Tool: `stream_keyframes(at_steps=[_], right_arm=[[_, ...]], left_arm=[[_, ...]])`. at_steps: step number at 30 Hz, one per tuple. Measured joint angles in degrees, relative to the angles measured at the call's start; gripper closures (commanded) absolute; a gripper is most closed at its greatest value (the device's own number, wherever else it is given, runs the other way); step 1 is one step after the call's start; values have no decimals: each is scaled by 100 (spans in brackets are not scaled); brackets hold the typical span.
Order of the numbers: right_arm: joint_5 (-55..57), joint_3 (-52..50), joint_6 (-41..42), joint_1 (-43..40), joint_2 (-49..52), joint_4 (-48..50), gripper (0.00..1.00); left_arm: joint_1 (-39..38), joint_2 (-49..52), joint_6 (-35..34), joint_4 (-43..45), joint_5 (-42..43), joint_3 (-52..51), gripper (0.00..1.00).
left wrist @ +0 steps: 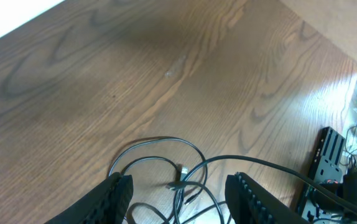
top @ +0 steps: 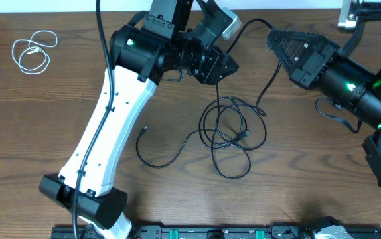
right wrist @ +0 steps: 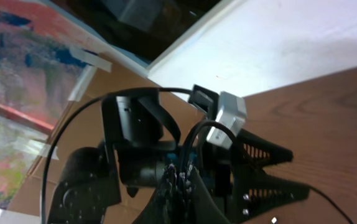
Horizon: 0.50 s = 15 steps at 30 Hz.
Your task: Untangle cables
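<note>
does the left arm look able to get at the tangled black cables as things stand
Probably yes: the left end effector hangs over the black cables with its jaws apart, the loops lie flat on the table below it, and nothing sits in between.

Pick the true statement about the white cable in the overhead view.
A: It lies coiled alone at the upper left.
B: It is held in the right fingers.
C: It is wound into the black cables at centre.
A: the white cable lies coiled by itself, well apart from the tangled black cables.
</note>
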Motion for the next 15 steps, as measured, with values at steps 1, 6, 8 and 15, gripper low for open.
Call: stream_keyframes(at_steps=[1, 6, 8, 15], right_arm=[[-2, 0, 0, -35, 0, -63, 98], [7, 0, -2, -350, 0, -273, 99], [7, 0, -4, -439, 0, -326, 99], [-7, 0, -4, -487, 0, -361, 98]], left_arm=[[0, 9, 0, 2, -11, 0, 47], [0, 9, -20, -4, -20, 0, 60], [0, 9, -9, -4, -35, 0, 64], [0, 9, 0, -2, -39, 0, 68]])
